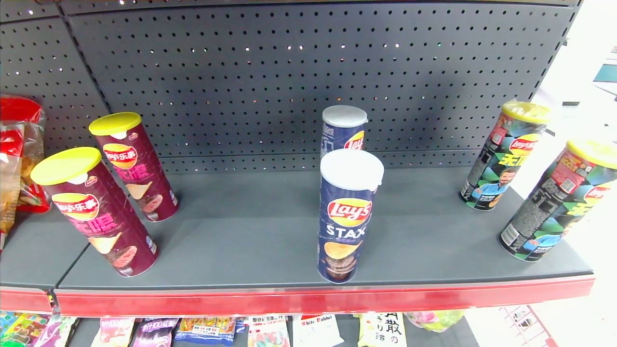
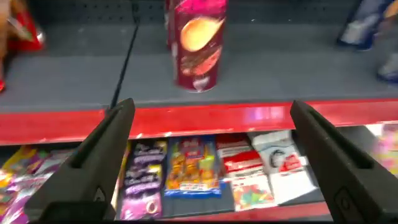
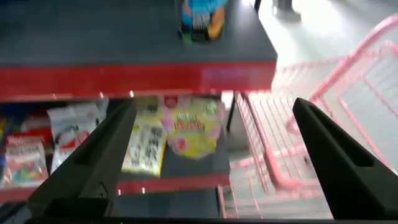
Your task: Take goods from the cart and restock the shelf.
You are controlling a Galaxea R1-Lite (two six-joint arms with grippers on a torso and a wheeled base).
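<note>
On the grey shelf [image 1: 270, 226] stand two maroon chip cans with yellow lids [image 1: 103, 212] [image 1: 135, 166] at the left, two blue cans with white lids [image 1: 347, 214] [image 1: 343, 130] in the middle, and two green-black cans [image 1: 503, 154] [image 1: 554, 202] at the right. My left gripper [image 2: 211, 107] hangs open and empty in front of the red shelf edge [image 2: 199, 118], below a maroon can [image 2: 196, 43]. My right gripper [image 3: 214, 104] is open and empty too, level with the shelf's right end, beneath a green-black can [image 3: 202, 18]. The pink cart [image 3: 323, 124] stands just right of the shelf.
A lower shelf holds several snack bags [image 1: 207, 330] [image 2: 193, 168] [image 3: 180, 127]. Red bagged snacks [image 1: 17, 154] sit at the shelf's far left. Wide gaps separate the can groups. A perforated back panel [image 1: 289, 67] closes the rear.
</note>
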